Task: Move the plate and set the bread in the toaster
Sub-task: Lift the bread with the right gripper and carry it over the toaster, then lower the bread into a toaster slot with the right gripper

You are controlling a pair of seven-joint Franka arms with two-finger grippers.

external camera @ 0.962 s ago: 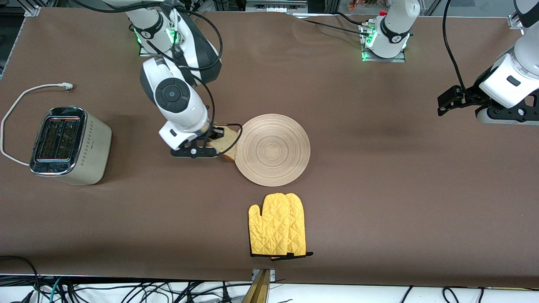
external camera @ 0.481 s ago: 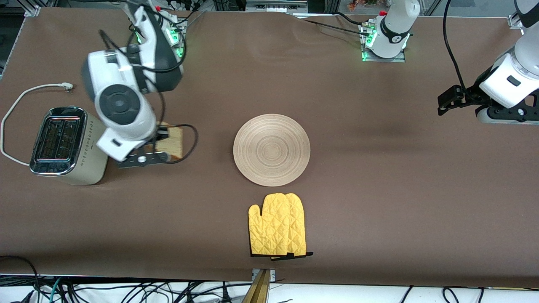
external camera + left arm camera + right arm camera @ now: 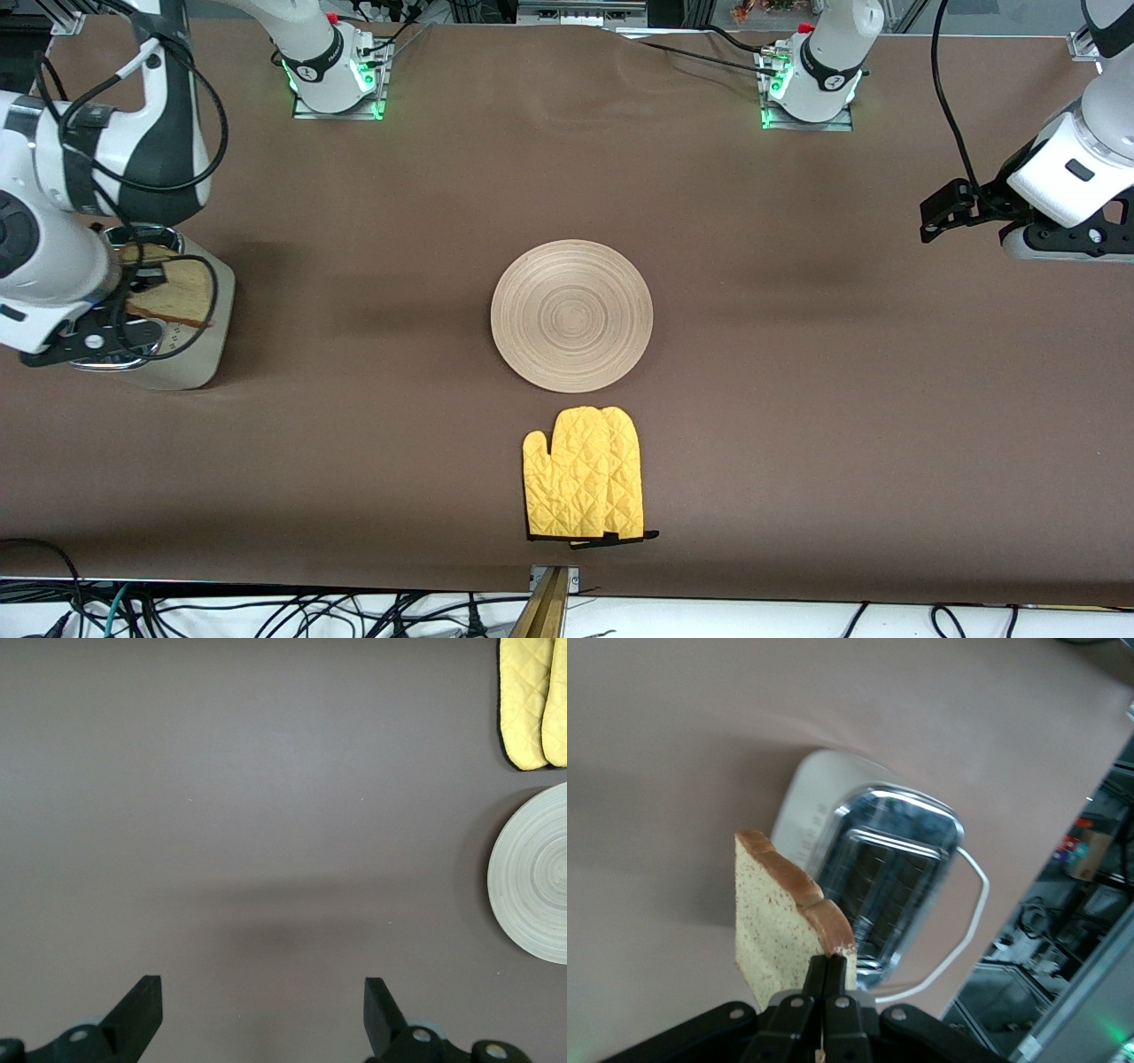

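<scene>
Toaster (image 3: pixel 182 350) stands at the right arm's end of the table, its chrome top and slots showing in the right wrist view (image 3: pixel 881 873), white cord (image 3: pixel 970 921) curling beside it. Right gripper (image 3: pixel 133 297) hangs over the toaster, its fingers clamped together on one edge of the bread (image 3: pixel 173 292); the slice (image 3: pixel 780 921) is held tilted toward flat above the slots, broad face uppermost, not yet in a slot. Plate (image 3: pixel 571 315) lies flat on the table well apart from the toaster, toward the middle, bare. Yellow oven mitt (image 3: pixel 583 474) lies nearer the front camera than the plate, just beside it. Left gripper (image 3: pixel 952 208) waits in the air over the left arm's end of the table, well apart from the plate, fingers (image 3: pixel 137 1014) spread wide and holding nothing.
</scene>
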